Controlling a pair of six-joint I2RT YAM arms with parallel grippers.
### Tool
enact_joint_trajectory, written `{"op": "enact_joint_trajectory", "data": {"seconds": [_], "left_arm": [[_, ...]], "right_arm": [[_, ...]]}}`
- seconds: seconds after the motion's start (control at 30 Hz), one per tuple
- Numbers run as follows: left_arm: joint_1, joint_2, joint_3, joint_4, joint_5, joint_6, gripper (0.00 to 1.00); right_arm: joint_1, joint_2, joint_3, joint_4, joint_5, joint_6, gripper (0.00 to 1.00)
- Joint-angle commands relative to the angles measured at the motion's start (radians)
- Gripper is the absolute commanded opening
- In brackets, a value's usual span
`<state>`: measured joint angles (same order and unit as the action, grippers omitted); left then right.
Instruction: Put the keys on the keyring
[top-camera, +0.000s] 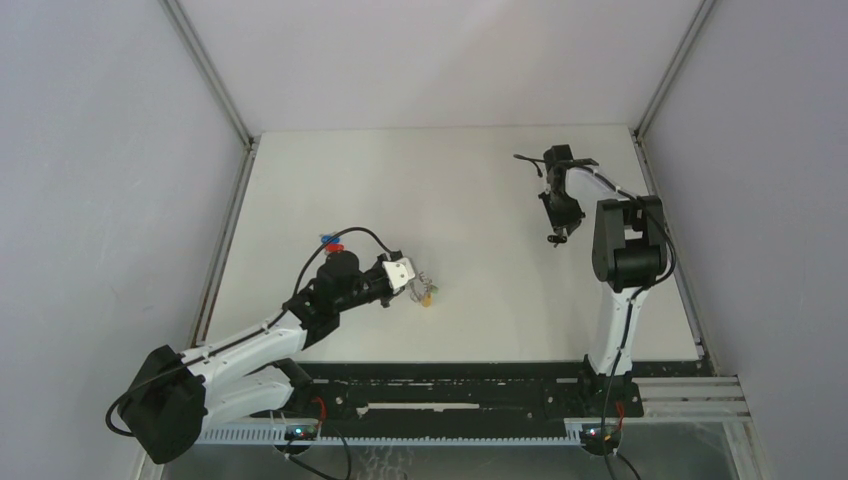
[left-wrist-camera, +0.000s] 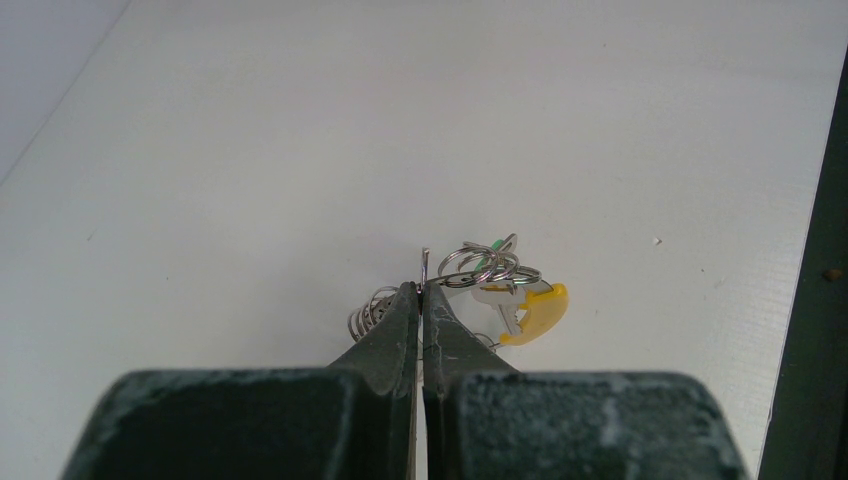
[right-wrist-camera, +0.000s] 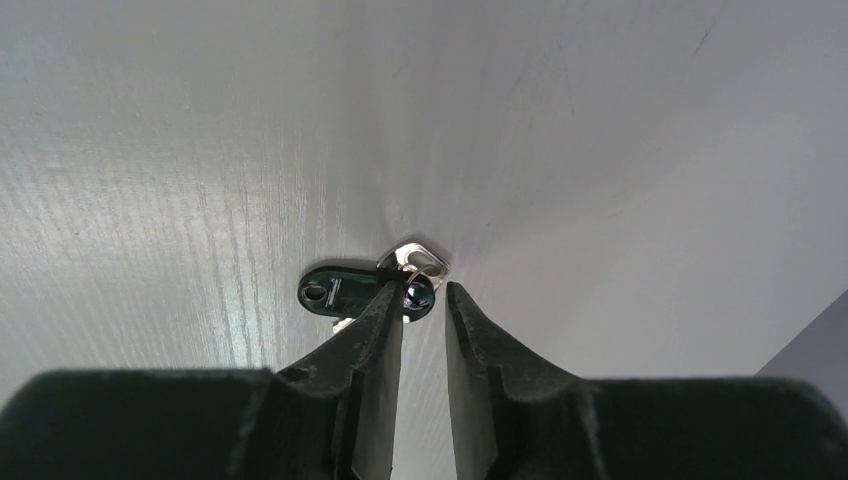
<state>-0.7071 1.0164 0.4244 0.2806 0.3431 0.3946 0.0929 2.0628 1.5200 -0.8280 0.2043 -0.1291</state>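
Left fingers (left-wrist-camera: 395, 330) pinched tight on a wire loop of the keyring (left-wrist-camera: 492, 268), which is held up above the surface (top-camera: 450, 190) left of centre, nearer the near edge. Farther back, toward the right edge: right fingers (right-wrist-camera: 372, 330) narrowly apart, tips at the black key (right-wrist-camera: 330, 293), which lies flat.

No text, label, brand, number or sign is legible in any of the three views.
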Motion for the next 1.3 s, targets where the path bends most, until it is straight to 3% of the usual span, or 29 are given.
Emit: {"op": "enact_joint_trajectory", "data": {"seconds": [0.0,0.47,1.07,1.27], "left_arm": [[-0.005,-0.002,0.079,0.020,-0.001,0.004,0.00],[-0.005,0.005,0.083,0.016,-0.001,0.004,0.00],[-0.005,-0.003,0.084,0.011,0.001,0.003,0.00],[-0.005,-0.010,0.083,0.011,0.000,0.001,0.00]], "right_arm": [[0.012,0.008,0.042,-0.023,0.006,-0.019,0.22],[-0.003,0.022,0.053,-0.062,-0.053,-0.023,0.22],[-0.031,-0.036,0.003,0.028,0.042,0.025,0.00],[-0.012,-0.143,-0.056,0.110,-0.088,0.024,0.00]]}}
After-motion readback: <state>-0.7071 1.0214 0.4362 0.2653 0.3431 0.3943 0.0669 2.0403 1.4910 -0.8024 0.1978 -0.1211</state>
